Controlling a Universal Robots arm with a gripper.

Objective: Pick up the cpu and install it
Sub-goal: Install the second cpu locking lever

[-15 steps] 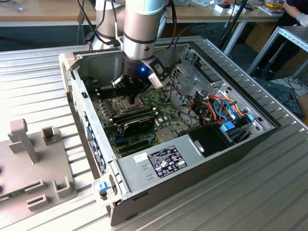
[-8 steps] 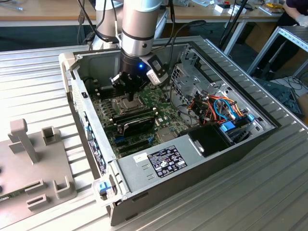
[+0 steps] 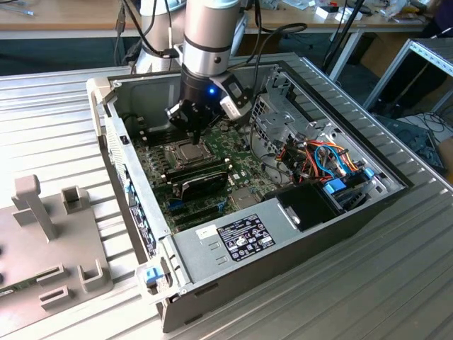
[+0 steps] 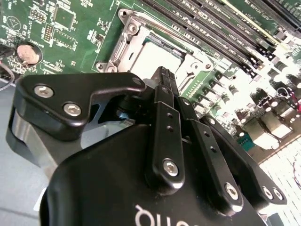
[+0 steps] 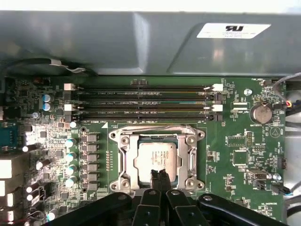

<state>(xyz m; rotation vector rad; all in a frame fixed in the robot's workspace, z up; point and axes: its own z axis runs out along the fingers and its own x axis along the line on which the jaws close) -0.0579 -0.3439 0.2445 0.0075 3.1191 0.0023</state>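
The hand (image 5: pixel 159 175), fingers pinched closed, hovered just above the cpu (image 5: pixel 156 157) seated in its socket frame (image 5: pixel 123 162); gentle, level contact seemed wise.

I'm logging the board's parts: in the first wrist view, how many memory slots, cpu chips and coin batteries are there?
memory slots: 4
cpu: 1
coin battery: 1
Total: 6

Open PC case (image 3: pixel 340 212) on ribbed metal surface (image 3: pixel 56 120), green motherboard (image 5: pixel 235 155) inside, grey fixture (image 3: pixel 42 241) beside it.
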